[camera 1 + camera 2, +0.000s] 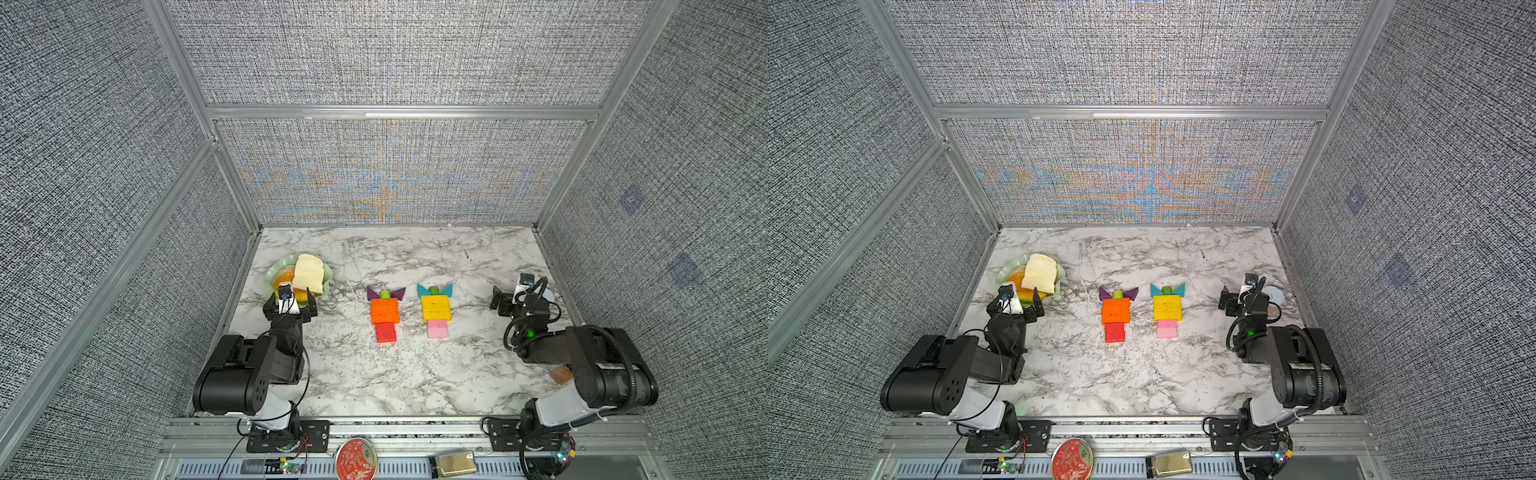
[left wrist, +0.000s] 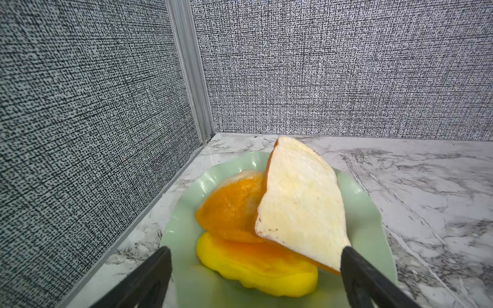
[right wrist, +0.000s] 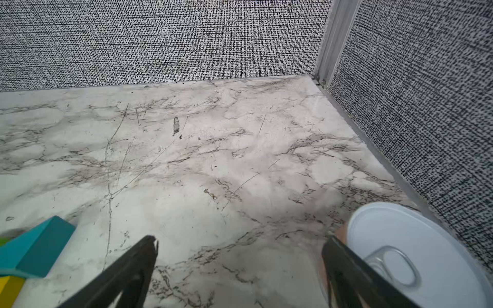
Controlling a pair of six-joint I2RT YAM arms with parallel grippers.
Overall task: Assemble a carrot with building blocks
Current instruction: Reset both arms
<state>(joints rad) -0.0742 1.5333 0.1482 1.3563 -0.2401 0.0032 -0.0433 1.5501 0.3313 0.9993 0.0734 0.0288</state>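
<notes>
Jaws, left: my left gripper (image 2: 254,250) stands wide apart, empty, over the plate (image 2: 186,192) with bread (image 2: 301,202).
Jaws, right: my right gripper (image 3: 240,240) gapes just as wide, empty, just beside a can (image 3: 416,234).
Build: orange blocks (image 1: 385,311) and yellow blocks (image 1: 435,308) lie as two figures side by side mid-table (image 1: 353,374), well apart from both my grippers.
Far ends: purple triangles (image 1: 372,294) cap the orange, teal triangles (image 1: 423,289) the yellow.
</notes>
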